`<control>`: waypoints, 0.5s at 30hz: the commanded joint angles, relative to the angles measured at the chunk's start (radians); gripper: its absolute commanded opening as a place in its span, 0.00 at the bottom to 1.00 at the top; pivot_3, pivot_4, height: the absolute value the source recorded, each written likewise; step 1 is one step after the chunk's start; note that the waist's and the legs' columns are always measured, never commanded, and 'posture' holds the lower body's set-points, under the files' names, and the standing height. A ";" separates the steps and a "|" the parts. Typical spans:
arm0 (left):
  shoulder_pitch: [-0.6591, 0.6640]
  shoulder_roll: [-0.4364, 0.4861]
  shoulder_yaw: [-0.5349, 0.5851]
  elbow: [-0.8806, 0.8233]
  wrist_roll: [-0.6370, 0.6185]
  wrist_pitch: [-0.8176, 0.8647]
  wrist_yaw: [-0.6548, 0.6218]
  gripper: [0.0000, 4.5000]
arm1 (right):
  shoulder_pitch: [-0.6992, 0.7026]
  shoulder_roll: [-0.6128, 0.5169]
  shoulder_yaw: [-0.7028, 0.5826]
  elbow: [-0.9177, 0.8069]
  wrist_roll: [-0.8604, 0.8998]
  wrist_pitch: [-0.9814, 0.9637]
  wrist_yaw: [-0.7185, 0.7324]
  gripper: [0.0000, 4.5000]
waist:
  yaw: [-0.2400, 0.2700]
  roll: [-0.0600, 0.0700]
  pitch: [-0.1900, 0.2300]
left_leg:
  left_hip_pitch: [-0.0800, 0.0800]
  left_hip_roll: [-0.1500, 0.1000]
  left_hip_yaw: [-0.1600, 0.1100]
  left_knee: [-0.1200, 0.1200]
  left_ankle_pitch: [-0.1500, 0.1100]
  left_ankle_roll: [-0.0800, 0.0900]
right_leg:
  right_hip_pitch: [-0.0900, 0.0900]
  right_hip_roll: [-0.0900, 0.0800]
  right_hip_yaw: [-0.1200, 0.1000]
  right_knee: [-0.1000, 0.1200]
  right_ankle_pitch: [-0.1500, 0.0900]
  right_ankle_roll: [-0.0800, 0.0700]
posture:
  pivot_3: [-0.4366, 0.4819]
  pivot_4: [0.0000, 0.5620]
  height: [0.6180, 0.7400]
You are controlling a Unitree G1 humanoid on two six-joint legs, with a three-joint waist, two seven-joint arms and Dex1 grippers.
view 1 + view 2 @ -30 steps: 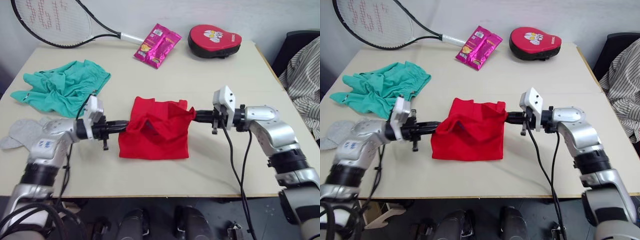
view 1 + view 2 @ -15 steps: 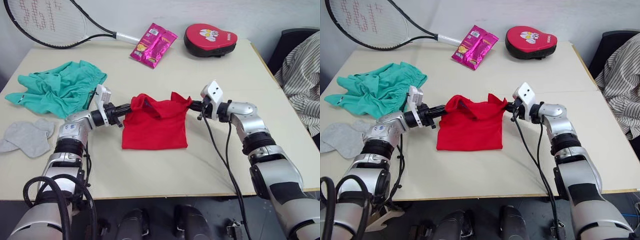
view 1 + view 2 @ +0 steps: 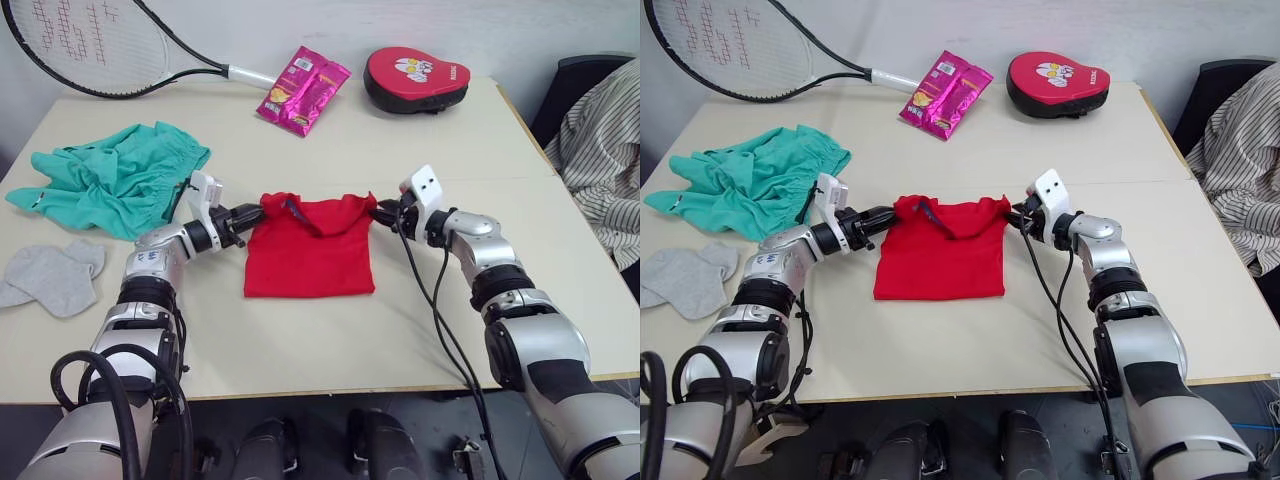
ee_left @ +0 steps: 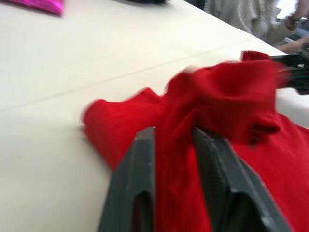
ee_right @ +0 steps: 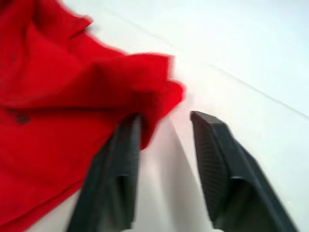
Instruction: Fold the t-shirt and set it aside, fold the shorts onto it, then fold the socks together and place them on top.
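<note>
Red t-shirt loose in parted left end effector; right end effector parted, empty.

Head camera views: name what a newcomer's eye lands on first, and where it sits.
The bright red t-shirt, folded to a near square, lies mid-table with a gripper at each far corner. The left gripper has red cloth between its fingers; the right gripper stands open at the other corner. Next come the crumpled teal shorts at the table's left, with the grey socks nearer the front edge.
</note>
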 commanded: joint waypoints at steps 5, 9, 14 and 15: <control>-0.004 0.044 0.011 -0.057 0.062 -0.102 0.060 0.89 | 0.006 -0.023 -0.101 -0.057 0.043 -0.021 -0.060 0.97 | 0.000 0.000 0.000 | 0.000 0.000 0.000 0.000 0.000 0.000 | 0.000 0.000 0.000 0.000 0.000 0.000 | 0.48 0.27 1.00; 0.070 0.095 0.005 -0.159 0.071 -0.185 -0.027 0.90 | 0.100 -0.046 -0.091 -0.250 0.082 -0.061 0.116 0.99 | 0.000 0.000 0.000 | 0.000 0.000 0.000 -0.001 0.000 0.000 | 0.000 0.001 0.000 -0.001 0.000 0.000 | 0.48 0.27 1.00; 0.315 0.164 -0.012 -0.553 -0.035 -0.314 -0.338 0.99 | 0.342 -0.112 0.021 -0.684 0.123 -0.017 0.371 1.00 | 0.000 0.000 0.000 | 0.001 0.000 0.001 -0.004 -0.001 -0.001 | -0.001 0.001 0.002 -0.003 0.000 0.000 | 0.48 0.27 1.00; 0.361 0.178 -0.021 -0.620 -0.042 -0.303 -0.362 0.99 | 0.387 -0.123 0.043 -0.763 0.123 -0.001 0.387 1.00 | 0.001 0.000 0.000 | 0.001 0.000 0.001 -0.004 -0.001 -0.001 | -0.001 0.001 0.003 -0.002 0.000 0.000 | 0.48 0.27 1.00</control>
